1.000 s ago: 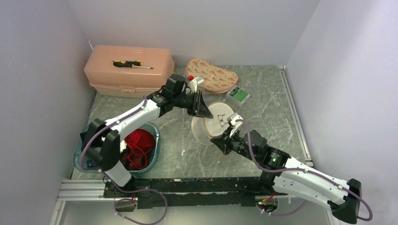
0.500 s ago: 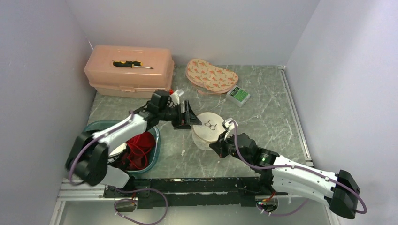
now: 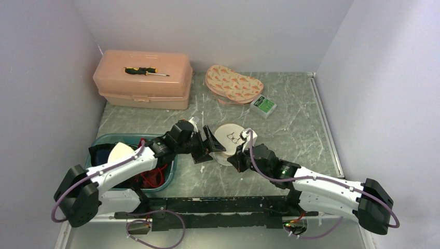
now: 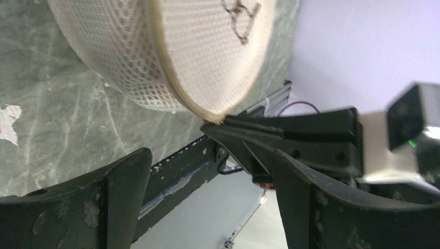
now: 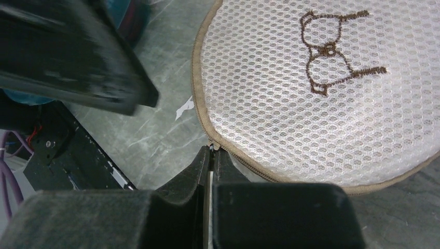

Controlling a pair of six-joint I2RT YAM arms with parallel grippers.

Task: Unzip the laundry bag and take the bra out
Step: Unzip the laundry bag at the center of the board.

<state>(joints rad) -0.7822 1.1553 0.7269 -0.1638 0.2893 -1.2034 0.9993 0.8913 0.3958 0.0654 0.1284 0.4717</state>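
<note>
Pinched at the tan seam of the laundry bag (image 3: pixel 232 136): the zip pull (image 5: pixel 213 147), held by the pressed-together right tool (image 5: pixel 212 152). Spread and empty, just beside the bag's rim: the left tool (image 4: pixel 210 155). Lying in the teal tub (image 3: pixel 119 136), apart from the bag: the red cloth (image 3: pixel 154 177). Risks: pull slipping from so thin a pinch; unbraced bag dragging across the worktop (image 3: pixel 290 119) rather than unzipping; tools colliding.
</note>
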